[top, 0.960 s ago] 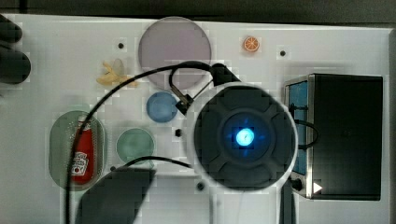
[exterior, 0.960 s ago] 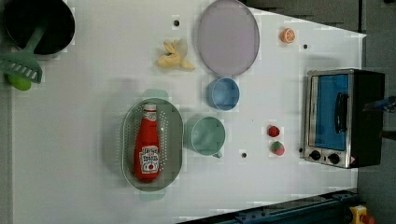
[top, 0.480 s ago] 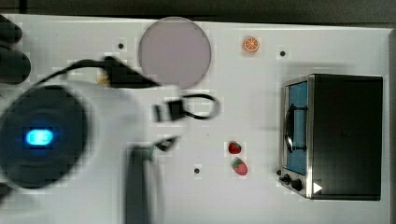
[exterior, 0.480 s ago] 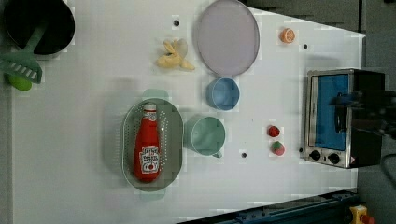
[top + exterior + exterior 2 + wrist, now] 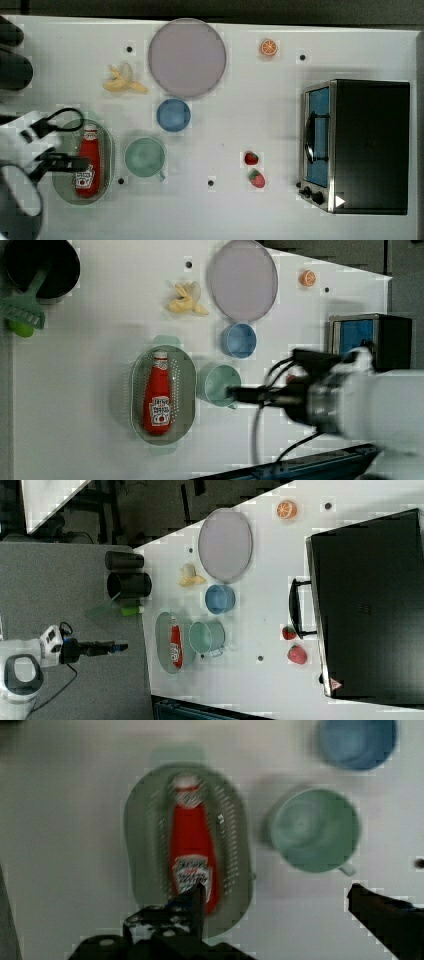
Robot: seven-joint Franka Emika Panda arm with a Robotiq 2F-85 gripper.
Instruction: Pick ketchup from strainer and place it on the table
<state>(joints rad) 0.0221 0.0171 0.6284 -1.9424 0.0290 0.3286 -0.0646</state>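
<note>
Red ketchup lying lengthwise in strainer, just ahead of wide-open, empty pincer, long axis running away from it.

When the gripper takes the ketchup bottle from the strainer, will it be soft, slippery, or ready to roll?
The ketchup looks like a plastic squeeze bottle, so it may give a little under pressure. Its body appears smooth and glossy and narrows toward the cap, so it could slip if held near the neck. It lies on its side in the strainer; being rounded, it would probably roll if laid on the table.
</note>
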